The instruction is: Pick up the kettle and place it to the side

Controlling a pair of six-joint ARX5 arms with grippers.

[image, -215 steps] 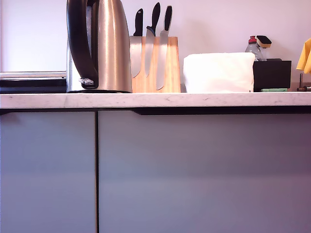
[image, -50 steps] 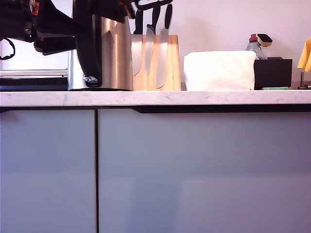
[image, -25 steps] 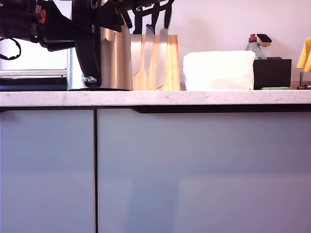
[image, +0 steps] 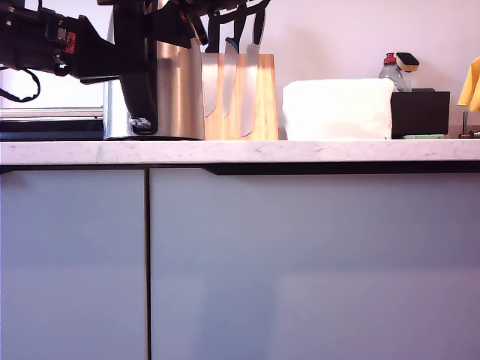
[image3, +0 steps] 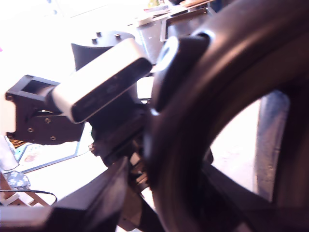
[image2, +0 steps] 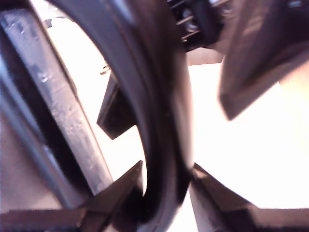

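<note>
Exterior view: knife block (image: 240, 97) just behind kettle (image: 176, 90).

The top of the kettle (image: 180, 90) runs past the exterior view's upper edge, and my arms hide its lid and upper handle. Both wrist views are blurred and overexposed behind the handle (image2: 164, 121), so the counter there cannot be made out.

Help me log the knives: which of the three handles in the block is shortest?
The knife nearest the kettle, on the exterior view's left of the block: its handle tops out lower than the other two.
</note>
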